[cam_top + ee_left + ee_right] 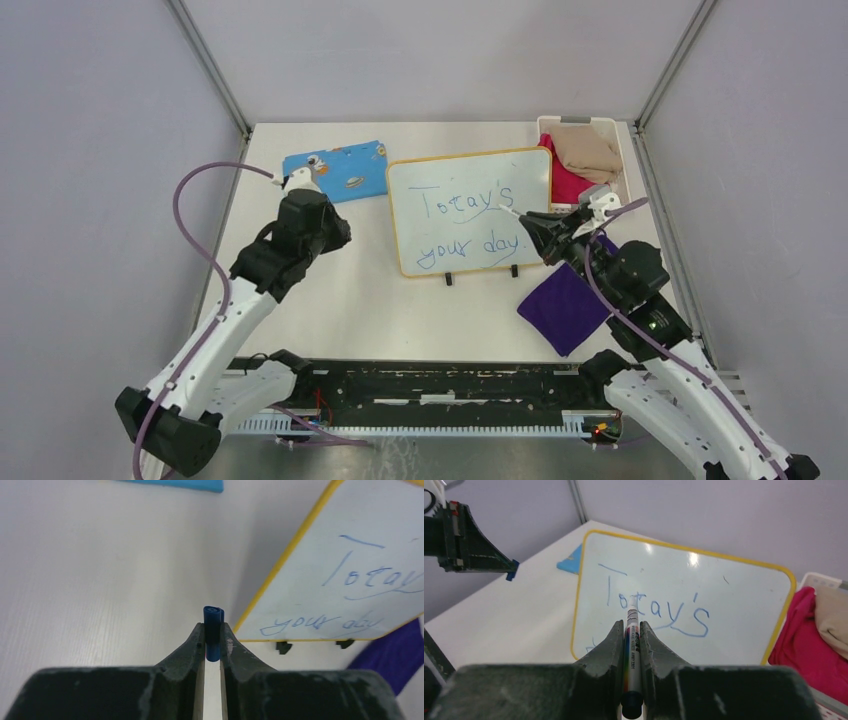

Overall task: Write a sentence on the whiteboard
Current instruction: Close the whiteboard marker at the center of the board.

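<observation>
whiteboard (470, 210) at centre frame looks light, stiff, slick, so press gently; your right claw (630, 626) is clamped mid-barrel on the rigid marker (631, 650), left claw (213, 629) on its cap (213, 615).

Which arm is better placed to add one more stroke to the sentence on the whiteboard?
Right. The right gripper is shut on the marker, its tip over the whiteboard. The left gripper holds only the blue cap, away from the board.

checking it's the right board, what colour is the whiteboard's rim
Yellow. The whiteboard rim shows best in the right wrist view.
</observation>
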Controlling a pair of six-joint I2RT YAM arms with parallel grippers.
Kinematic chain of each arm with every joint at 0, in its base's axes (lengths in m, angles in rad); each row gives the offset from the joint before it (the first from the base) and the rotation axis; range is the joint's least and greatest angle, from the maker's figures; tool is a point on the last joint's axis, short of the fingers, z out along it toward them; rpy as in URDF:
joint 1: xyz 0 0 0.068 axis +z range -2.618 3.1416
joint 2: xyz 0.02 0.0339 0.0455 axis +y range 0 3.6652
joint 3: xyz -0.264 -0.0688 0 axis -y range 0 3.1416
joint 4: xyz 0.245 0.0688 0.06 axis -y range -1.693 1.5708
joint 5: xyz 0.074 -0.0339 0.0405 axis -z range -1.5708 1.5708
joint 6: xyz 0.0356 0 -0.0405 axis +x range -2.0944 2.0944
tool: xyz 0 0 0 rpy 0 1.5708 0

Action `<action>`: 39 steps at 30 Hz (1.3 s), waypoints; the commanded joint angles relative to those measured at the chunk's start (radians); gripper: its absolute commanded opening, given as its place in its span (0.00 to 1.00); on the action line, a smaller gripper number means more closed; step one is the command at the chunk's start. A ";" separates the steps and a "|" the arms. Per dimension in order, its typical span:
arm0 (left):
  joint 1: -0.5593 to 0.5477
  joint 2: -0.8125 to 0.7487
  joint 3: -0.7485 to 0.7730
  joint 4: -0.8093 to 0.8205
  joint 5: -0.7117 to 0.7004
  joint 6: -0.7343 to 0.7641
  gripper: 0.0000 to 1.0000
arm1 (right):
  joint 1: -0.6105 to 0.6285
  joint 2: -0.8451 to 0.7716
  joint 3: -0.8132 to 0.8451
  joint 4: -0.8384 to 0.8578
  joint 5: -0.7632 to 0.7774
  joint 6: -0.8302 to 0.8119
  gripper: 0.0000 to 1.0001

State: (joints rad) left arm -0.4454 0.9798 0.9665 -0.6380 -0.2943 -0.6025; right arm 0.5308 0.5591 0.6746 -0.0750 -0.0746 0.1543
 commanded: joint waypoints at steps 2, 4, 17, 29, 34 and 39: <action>0.000 -0.077 0.059 0.175 0.136 -0.091 0.02 | 0.045 0.091 0.140 0.245 -0.057 0.067 0.00; 0.001 -0.101 0.060 0.257 0.185 -0.112 0.02 | 0.097 0.129 0.180 0.300 -0.027 0.050 0.00; 0.001 -0.229 -0.013 0.687 0.312 -0.357 0.02 | 0.906 0.297 0.085 0.872 0.643 -0.670 0.00; -0.001 -0.238 -0.087 0.965 0.457 -0.681 0.02 | 1.023 0.434 -0.107 1.427 0.734 -0.972 0.00; -0.001 -0.208 -0.076 1.023 0.497 -0.739 0.02 | 1.022 0.498 -0.063 1.534 0.700 -0.985 0.00; -0.015 -0.187 -0.093 1.091 0.504 -0.814 0.02 | 1.022 0.586 0.015 1.583 0.681 -0.992 0.00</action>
State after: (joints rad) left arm -0.4488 0.7864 0.8780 0.3256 0.1711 -1.2953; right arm 1.5494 1.0973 0.6025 1.3762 0.6277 -0.8120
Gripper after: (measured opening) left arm 0.184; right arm 0.174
